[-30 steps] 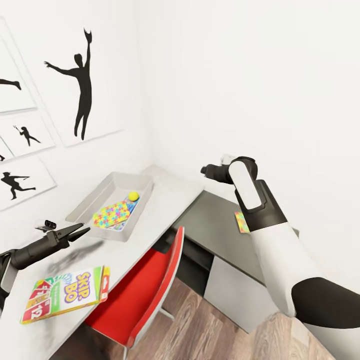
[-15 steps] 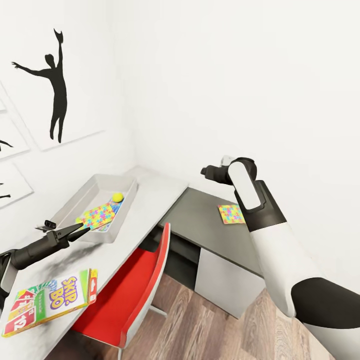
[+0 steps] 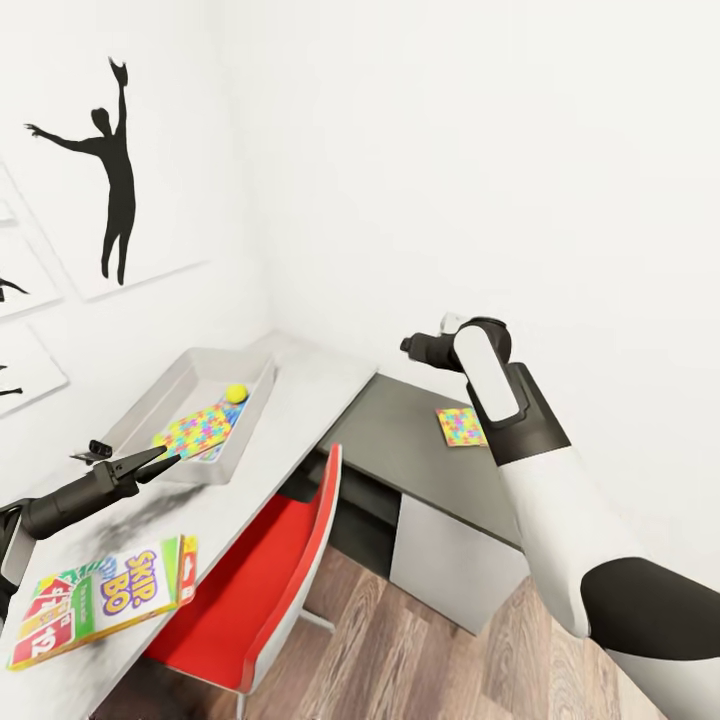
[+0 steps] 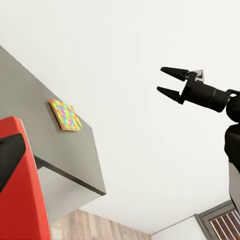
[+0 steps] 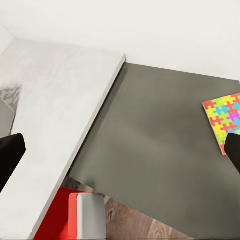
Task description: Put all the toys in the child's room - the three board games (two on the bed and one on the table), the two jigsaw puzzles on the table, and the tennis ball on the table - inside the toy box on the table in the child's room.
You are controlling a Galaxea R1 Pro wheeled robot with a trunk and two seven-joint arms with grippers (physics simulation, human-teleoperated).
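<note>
The toy box (image 3: pixel 150 400) stands on the pale table (image 3: pixel 300 390) by the wall, holding one jigsaw puzzle (image 3: pixel 195 431) and the tennis ball (image 3: pixel 236 393). A Skip-Bo board game (image 3: pixel 100 600) lies on the table near its front end. Another jigsaw puzzle (image 3: pixel 461 427) (image 4: pixel 65 115) (image 5: pixel 224 118) rests flat on the lower dark grey section (image 3: pixel 400 440). My left gripper (image 3: pixel 168 457) hovers open and empty over the table, beside the box. The right gripper (image 3: pixel 405 344) (image 4: pixel 166 81) is open and empty in the air above the dark section, short of that puzzle. The bed is out of view.
A red-and-white swivel chair (image 3: pixel 270 570) is tucked against the table's edge, over wood-plank floor (image 3: pixel 430 660). White walls close the corner behind the desk, with black silhouette prints (image 3: pixel 110 170) on the left wall.
The head camera swung to the right a second ago, sliding everything leftward in the picture and baring the second puzzle. Since half a second ago nothing has visibly moved.
</note>
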